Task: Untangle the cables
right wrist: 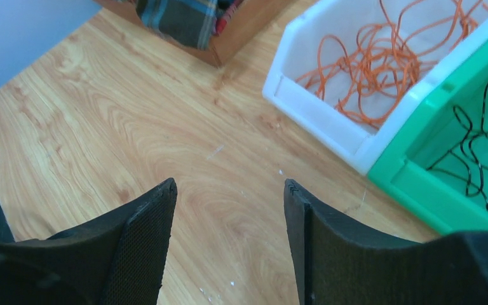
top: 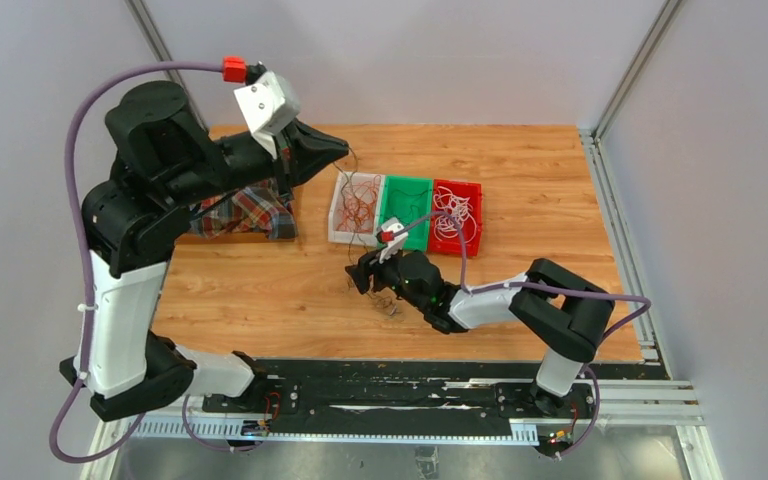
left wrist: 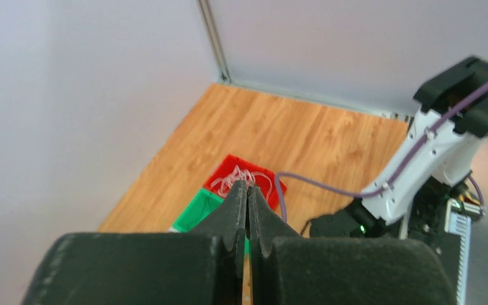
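Three open plastic bins sit touching in a row toward the far edge of the pale wooden table [top: 540, 170]: white plastic bin [top: 333, 212] on the left, green plastic bin [top: 410, 195] in the middle, red plastic bin [top: 475, 228] on the right. Near the far left corner, a crumpled plaid cloth [top: 250, 212] lies in a low open wooden box [right wrist: 248, 32].

overhead view of whole table [top: 290, 290]; left wrist high, right wrist low, both toward green bin [right wrist: 422, 181]

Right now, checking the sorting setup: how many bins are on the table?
3, in one row: white bin holding orange cables, green bin in the middle with black cables, red bin with white cables. The left arm might hide more.
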You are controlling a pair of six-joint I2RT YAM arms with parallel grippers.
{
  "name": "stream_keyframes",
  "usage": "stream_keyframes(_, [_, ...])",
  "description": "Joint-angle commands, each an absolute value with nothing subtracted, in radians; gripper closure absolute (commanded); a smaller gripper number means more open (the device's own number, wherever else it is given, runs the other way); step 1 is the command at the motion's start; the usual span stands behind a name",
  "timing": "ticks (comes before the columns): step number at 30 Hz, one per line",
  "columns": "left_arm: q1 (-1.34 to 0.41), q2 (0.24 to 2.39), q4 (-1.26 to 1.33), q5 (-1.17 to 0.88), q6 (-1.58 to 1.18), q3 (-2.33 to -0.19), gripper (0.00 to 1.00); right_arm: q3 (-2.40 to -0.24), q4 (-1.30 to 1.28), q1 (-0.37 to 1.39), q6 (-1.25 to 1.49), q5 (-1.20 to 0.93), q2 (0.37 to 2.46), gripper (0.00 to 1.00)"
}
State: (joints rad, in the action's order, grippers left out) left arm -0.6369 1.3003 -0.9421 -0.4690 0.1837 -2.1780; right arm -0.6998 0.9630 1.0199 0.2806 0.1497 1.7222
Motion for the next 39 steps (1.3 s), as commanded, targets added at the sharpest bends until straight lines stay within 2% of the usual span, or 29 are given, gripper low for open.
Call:
stream_keyframes(1, [-0.635,1.345,-0.904,-0.444,0.206,-2.370,1.00,-0.644,0.962,1.043,0.282,0.215,1.755,0.36])
stream_keyframes(5, [-0.635,1.394,-0.877,-0.331,0.307,-2.546,1.00,-0.557,0.975,1.050,0.274,0.283,1.744,0.36])
stream_keyframes(11, [-0.635,1.293,-0.773,-0.299,0.349,-2.326,1.00,-0.484,1.018,1.051,0.299,0.315,1.720,0.39])
stream_keyframes(17, [-0.635,1.282,-0.730,-0.213,0.412,-2.293,1.00,-0.462,1.025,1.051,0.306,0.318,1.726,0.40])
stream_keyframes(19, [-0.635,1.280,-0.652,-0.119,0.459,-2.296,1.00,-0.445,1.035,1.051,0.313,0.323,1.730,0.38])
stream_keyframes(22, [-0.635,1.264,-0.378,0.080,0.552,-2.272,1.00,-0.410,1.076,1.052,0.324,0.332,1.738,0.34])
stream_keyframes(24, [-0.635,1.264,-0.216,0.142,0.642,-2.253,1.00,-0.393,1.088,1.055,0.329,0.345,1.738,0.32])
stream_keyframes(29, [-0.635,1.346,-0.103,0.186,0.754,-2.392,1.00,-0.372,1.098,1.064,0.314,0.357,1.722,0.31])
stream_keyframes(32, [-0.635,1.369,0.040,0.203,0.829,-2.405,1.00,-0.354,1.126,1.067,0.309,0.360,1.721,0.31])
stream_keyframes(39, [-0.635,1.410,0.146,0.182,0.889,-2.455,1.00,-0.312,1.199,1.086,0.301,0.375,1.745,0.29])
